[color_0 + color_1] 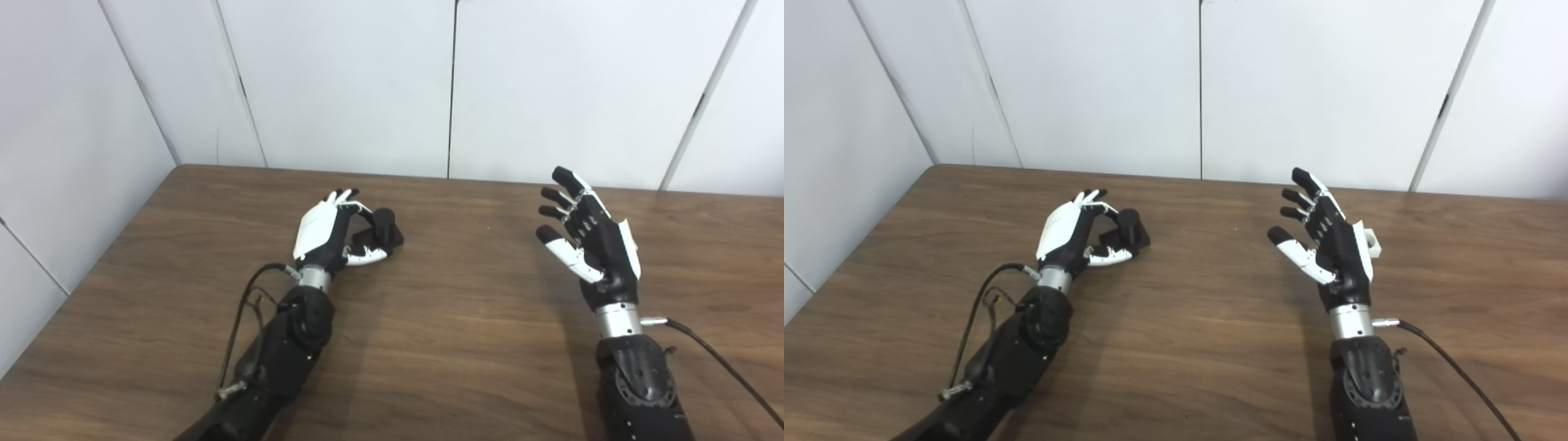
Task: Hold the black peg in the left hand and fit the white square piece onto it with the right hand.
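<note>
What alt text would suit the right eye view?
A robot's left hand curls around a black peg on a wooden table, while its right hand hangs open, a white square piece peeking out behind it.

Dark brown wood-grain table (465, 343). Plain white wall panels (343, 79) with dark seams. Matte black peg (384, 226). White square piece (1373, 241). Black-and-white left hand (334, 231), white-backed; black-and-white right hand (585, 239). Black cables (242, 318).

light: bright, even | shadows: soft on table (465, 343) | focus: slightly soft | glare: mild wood sheen
</note>
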`<state>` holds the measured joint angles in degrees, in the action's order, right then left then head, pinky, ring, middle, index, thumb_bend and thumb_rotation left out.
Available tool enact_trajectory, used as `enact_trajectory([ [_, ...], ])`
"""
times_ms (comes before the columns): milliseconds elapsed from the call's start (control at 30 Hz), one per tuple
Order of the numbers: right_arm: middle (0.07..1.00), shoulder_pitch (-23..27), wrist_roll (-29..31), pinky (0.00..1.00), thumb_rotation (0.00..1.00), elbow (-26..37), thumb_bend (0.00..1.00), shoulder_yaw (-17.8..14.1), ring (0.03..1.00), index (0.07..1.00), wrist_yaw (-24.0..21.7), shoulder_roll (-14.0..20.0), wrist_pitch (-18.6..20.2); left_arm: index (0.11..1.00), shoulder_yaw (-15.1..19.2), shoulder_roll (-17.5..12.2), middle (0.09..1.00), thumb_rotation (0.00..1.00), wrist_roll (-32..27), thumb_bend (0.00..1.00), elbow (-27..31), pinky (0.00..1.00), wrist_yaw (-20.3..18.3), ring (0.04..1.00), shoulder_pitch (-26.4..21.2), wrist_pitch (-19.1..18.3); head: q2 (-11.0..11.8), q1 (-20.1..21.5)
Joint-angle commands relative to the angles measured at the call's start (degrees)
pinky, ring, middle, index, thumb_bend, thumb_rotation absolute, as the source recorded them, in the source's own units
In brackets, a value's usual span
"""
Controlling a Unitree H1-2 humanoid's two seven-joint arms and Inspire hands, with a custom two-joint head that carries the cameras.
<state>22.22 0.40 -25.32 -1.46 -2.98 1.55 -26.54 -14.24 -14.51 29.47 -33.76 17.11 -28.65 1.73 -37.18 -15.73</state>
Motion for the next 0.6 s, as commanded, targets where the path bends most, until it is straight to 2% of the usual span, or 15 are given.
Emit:
enact_trajectory([
  [0,0.883,-9.8,-0.1,0.74,0.50,-5.8,0.73,-0.6,0.817,0.852,0.0,1.9,-0.4,0.492,-1.7,-2.4,0.938,0.08,-0.9,0.52,0.2,1.00,-6.4,1.000,0.1,3.1,-0.1,-0.1],
  [200,0.878,-9.8,-0.4,0.72,0.50,-5.7,0.73,-0.2,0.806,0.846,0.1,1.9,-0.4,0.493,-2.9,-3.4,0.924,0.08,-2.8,0.52,0.2,1.00,-10.9,1.000,-0.4,7.6,-0.2,0.1],
  [400,0.881,-9.7,0.5,0.73,0.51,-5.9,0.73,-0.4,0.811,0.852,-0.6,2.0,-0.4,0.493,-4.3,-2.7,0.921,0.08,-3.6,0.52,0.7,1.00,-14.7,1.000,-0.4,8.2,-0.3,0.0],
  [567,0.885,-10.0,0.6,0.74,0.50,-5.7,0.71,-0.3,0.818,0.859,-0.8,2.1,-0.4,0.494,-5.9,-2.2,0.921,0.08,-2.5,0.52,0.9,0.98,-15.1,0.998,-0.2,10.2,-0.4,0.1],
])
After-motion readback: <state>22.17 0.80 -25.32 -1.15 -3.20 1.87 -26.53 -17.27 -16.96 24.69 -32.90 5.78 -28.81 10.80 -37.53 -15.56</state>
